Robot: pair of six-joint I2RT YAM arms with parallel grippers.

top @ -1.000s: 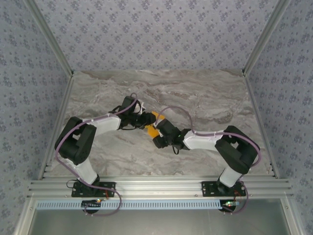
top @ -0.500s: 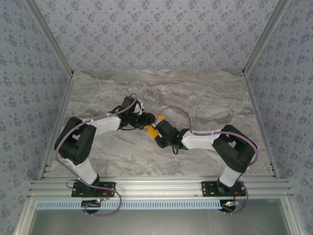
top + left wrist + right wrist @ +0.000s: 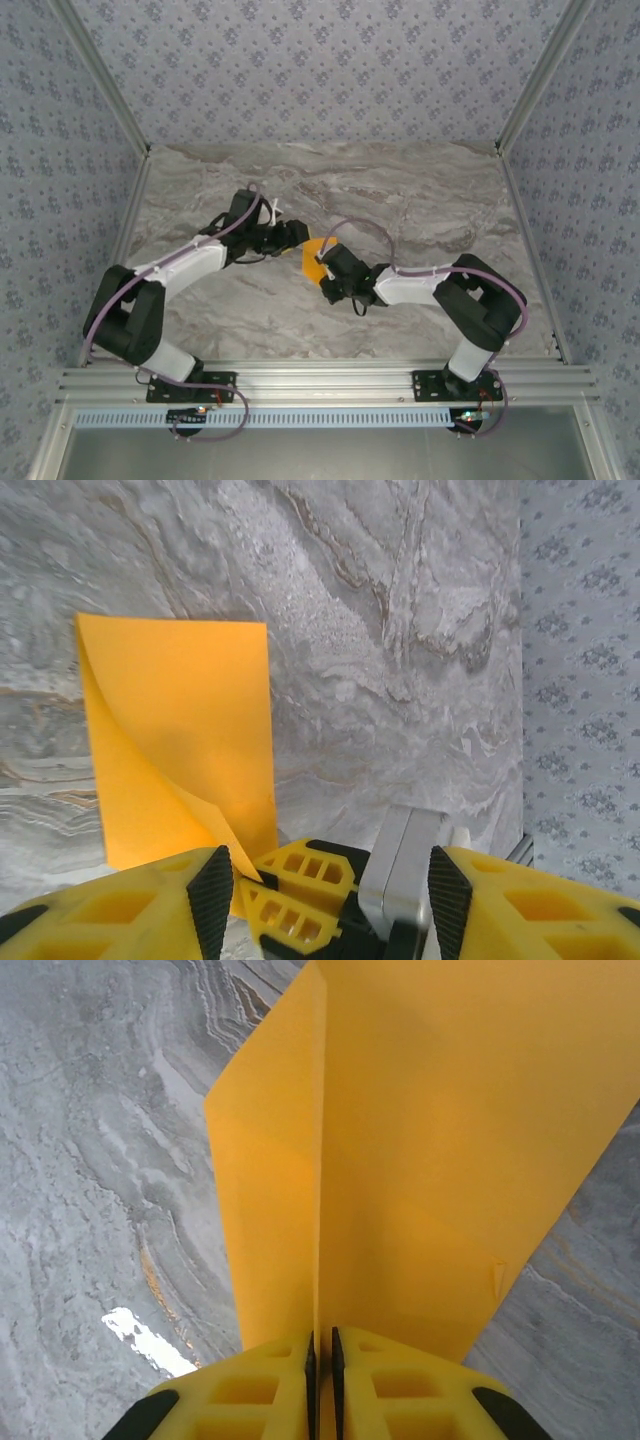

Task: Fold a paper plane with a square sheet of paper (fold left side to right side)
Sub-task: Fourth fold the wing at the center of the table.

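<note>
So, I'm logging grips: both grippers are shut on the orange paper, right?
Not both. The right gripper is shut on the paper, but the left gripper is partly open, as the left wrist view shows.

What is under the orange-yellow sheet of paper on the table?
The grey marble table shows all around the sheet of paper, so it likely lies beneath; that stretch itself is covered. The right gripper has its jaws shut on the sheet's edge.

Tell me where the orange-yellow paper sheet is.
Top view: the orange-yellow paper sheet sits central on the marble table, pinched by the right tool, left tool open beside it.
</note>
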